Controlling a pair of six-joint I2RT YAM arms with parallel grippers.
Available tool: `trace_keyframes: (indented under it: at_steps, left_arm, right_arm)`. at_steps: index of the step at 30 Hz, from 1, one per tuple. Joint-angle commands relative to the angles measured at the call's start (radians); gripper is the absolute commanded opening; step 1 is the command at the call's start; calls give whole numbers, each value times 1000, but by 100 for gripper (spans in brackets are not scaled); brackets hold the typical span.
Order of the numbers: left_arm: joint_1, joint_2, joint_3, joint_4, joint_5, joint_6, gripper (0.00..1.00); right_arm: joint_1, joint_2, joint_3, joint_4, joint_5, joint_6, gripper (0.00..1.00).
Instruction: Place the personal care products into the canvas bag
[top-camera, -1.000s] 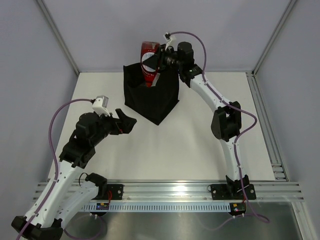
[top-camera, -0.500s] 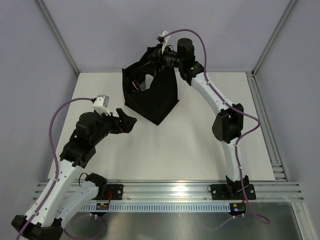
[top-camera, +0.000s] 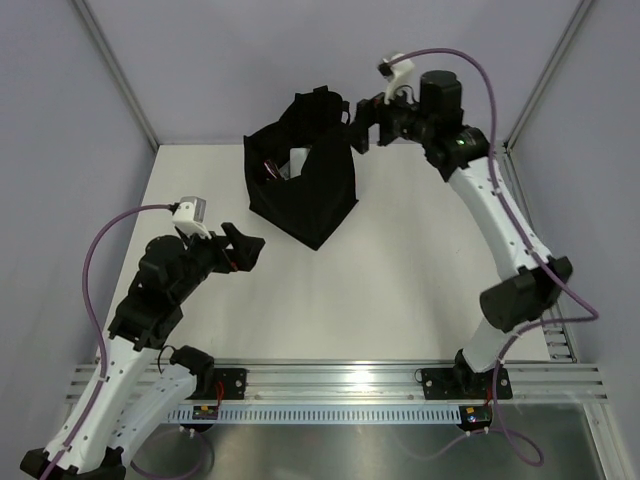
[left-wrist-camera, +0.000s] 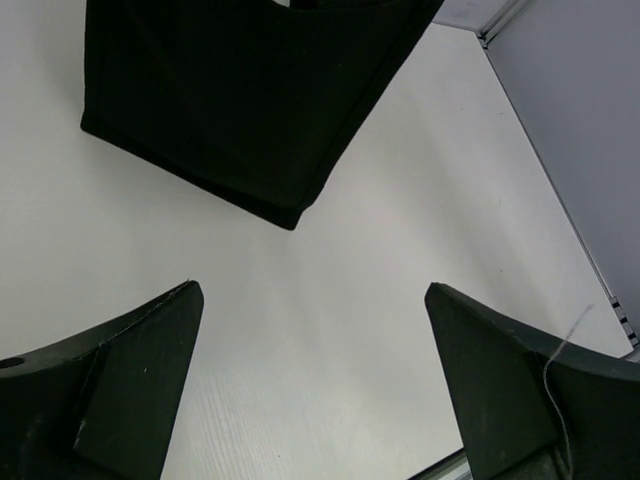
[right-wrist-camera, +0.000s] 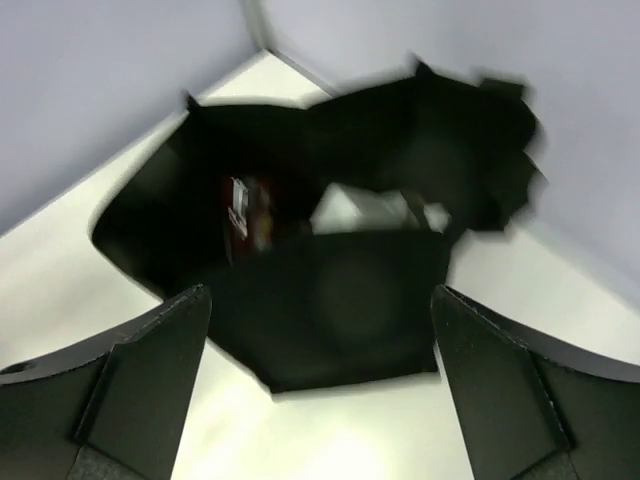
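Observation:
The black canvas bag (top-camera: 310, 190) stands at the back of the table with its mouth open. Inside it show a dark red bottle (right-wrist-camera: 250, 215) and a pale whitish bottle (right-wrist-camera: 358, 208), both blurred; the rest of the inside is dark. From above, a reddish glint (top-camera: 270, 170) and a white item show in the bag's mouth. My right gripper (top-camera: 356, 126) hangs open and empty just right of the bag's top rim, looking down on the bag (right-wrist-camera: 340, 300). My left gripper (top-camera: 248, 252) is open and empty over bare table, front left of the bag (left-wrist-camera: 250, 110).
White table (top-camera: 400, 280) enclosed by grey walls. An aluminium rail (top-camera: 540, 250) runs along the right edge and another across the front by the arm bases. No loose bottles show on the table.
A second ago my right gripper held the red bottle above the bag. It has opened, the bottle has gone into the bag, and the gripper has pulled back to the right. The left arm barely shifted.

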Motion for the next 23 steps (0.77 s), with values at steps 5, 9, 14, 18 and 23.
trace_keyframes:
  at_steps: [5, 9, 14, 18, 23]
  left_arm:
    - [1, -6, -33, 27, -65, -8, 99]
    - [1, -27, -53, 23, -114, -1, 99]
    - [1, -35, -57, 7, -128, 13, 99]
    - [1, -37, -57, -4, -131, 10, 99]
    - [1, -49, -66, -6, -137, -4, 99]
  right_arm:
    - [-116, -479, -549, -51, 496, 47, 99]
    - [-119, -623, -724, -18, 633, 52, 100]
    - [-132, -687, -802, -16, 710, 47, 99]
    - [-133, -713, -824, 4, 724, 32, 100]
    - [-133, -707, -842, 35, 773, 27, 99]
